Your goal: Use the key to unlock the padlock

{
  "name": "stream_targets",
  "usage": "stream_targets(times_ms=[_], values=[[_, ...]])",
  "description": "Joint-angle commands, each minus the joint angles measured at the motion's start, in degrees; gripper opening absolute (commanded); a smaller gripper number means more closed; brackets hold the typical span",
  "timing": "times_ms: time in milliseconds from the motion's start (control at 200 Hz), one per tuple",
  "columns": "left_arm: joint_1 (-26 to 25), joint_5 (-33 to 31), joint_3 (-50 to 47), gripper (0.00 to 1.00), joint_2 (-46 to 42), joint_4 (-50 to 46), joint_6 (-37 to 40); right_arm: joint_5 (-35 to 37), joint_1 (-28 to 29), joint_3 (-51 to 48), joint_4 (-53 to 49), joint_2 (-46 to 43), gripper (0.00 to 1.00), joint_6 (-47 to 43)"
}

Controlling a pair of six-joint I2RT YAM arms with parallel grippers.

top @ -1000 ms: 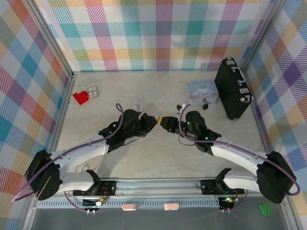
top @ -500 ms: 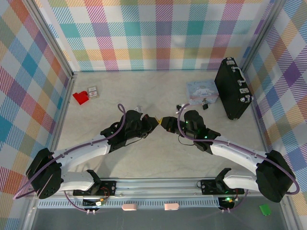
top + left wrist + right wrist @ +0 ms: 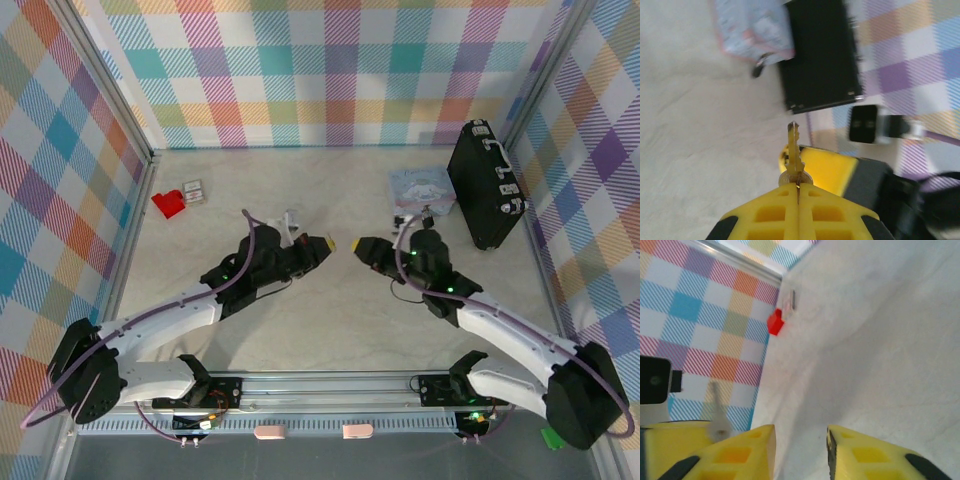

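Key [image 3: 794, 150]: head clamped in left tool [image 3: 798, 189], blade free toward 12 o'clock, presumably for insertion. Right tool [image 3: 800, 440]: parted, holding nothing.

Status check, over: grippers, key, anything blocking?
Left gripper shut on key. Right gripper open, holding nothing. Key tip points toward back of table, gap between grippers. Tin and briefcase off to the side.

Overhead camera surveys the surface [image 3: 340, 325]. Wrist cameras, close behind left end effector [image 3: 798, 186] and right end effector [image 3: 801, 440], apparently face each other.
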Motion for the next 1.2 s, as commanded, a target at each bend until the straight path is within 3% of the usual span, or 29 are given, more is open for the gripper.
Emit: stream_targets(times_ms=[0, 245, 740, 1195], values=[[3.88, 12.18, -1.91, 0.0, -0.76, 12.55, 10.86, -8.04, -1.38, -2.68, 10.8, -0.68, 0.38, 6.77], [7.49, 23.95, -1.39, 0.0, 2.72, 22.37, 13.98, -10.64, -1.35, -3.04, 22.07, 0.25, 0.46, 11.71], [7.54, 25.1, -3.79, 0.0, 7.99, 32.11, 9.39, -13.12, -1.28, -0.4, 27.63, 4.02, 0.47, 11.73], [7.45, 26.14, -4.66, 0.0, 9.05, 33.44, 8.3, -16.74, 0.47, 2.64, 29.01, 6.21, 0.43, 10.1]])
